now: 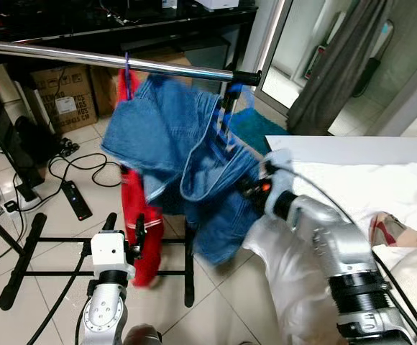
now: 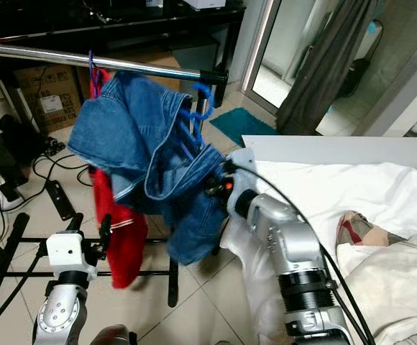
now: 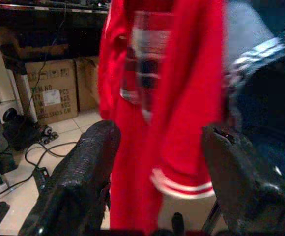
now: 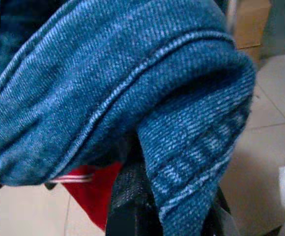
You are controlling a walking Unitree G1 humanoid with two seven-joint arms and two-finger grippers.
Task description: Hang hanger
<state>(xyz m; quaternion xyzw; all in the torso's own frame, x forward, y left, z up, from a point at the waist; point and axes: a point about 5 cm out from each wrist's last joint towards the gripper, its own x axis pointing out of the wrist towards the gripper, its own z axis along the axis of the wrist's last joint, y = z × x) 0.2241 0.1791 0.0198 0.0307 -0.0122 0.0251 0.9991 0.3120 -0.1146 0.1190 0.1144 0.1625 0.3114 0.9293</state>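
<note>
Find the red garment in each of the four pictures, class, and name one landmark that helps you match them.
Left eye: red garment hangs low, left of centre, behind the denim.
Right eye: lower left, under the denim.
Left wrist: centre, beyond the left gripper.
Right wrist: a small patch below the denim.
Shared landmark: the denim, beside it in every view.

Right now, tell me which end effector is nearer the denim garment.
Right. The right end effector is buried in the denim garment, with folds draped over its fingers. The left end effector sits lower, apart from the denim, pointing at the red garment, fingers open.
</note>
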